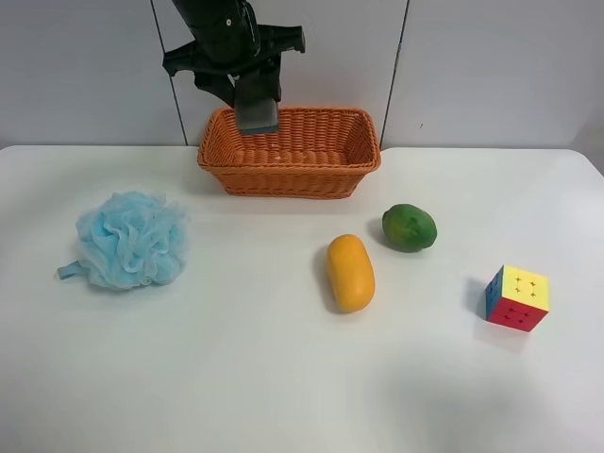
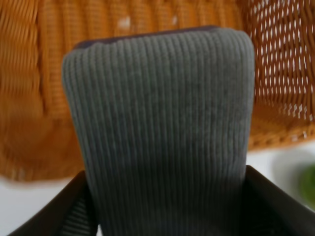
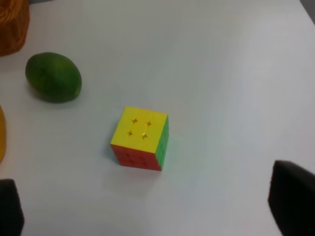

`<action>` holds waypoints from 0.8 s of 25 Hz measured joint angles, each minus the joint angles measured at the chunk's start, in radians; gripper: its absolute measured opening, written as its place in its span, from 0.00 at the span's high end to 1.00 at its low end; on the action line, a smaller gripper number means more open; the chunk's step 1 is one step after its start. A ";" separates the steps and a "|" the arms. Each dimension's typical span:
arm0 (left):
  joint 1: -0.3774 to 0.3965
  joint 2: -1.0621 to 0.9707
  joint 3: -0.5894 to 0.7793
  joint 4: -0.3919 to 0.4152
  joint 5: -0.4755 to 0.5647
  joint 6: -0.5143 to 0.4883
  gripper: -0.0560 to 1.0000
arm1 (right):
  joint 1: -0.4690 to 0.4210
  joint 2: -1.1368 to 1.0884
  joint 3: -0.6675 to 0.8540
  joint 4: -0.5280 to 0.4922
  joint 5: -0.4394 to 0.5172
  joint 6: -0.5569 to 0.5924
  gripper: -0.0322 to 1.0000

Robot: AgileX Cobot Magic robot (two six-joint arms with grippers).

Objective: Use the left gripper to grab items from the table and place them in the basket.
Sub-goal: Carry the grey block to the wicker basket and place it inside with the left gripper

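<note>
The black two-fingered left gripper (image 1: 253, 94) is clamped on a ribbed grey-topped, blue-based rectangular pad (image 2: 162, 123), held over the ten o'clock corner of the flared orange woven wicker basket (image 1: 293, 175) at the plain white table's (image 1: 236, 377) twelve o'clock. On the tabletop lie a frilly blue bath pouf (image 1: 130, 240) at nine o'clock, a smooth yellow-orange mango (image 1: 350, 273) near centre, a green fruit (image 1: 409, 227) at its one o'clock, and a colourful puzzle cube (image 1: 517, 297) at four o'clock. The right gripper's (image 3: 150, 206) dark fingers stand wide apart.
</note>
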 joint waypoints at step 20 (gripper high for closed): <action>0.000 0.218 -0.018 0.035 -0.308 0.181 0.34 | 0.000 0.000 0.000 0.000 0.000 0.000 0.01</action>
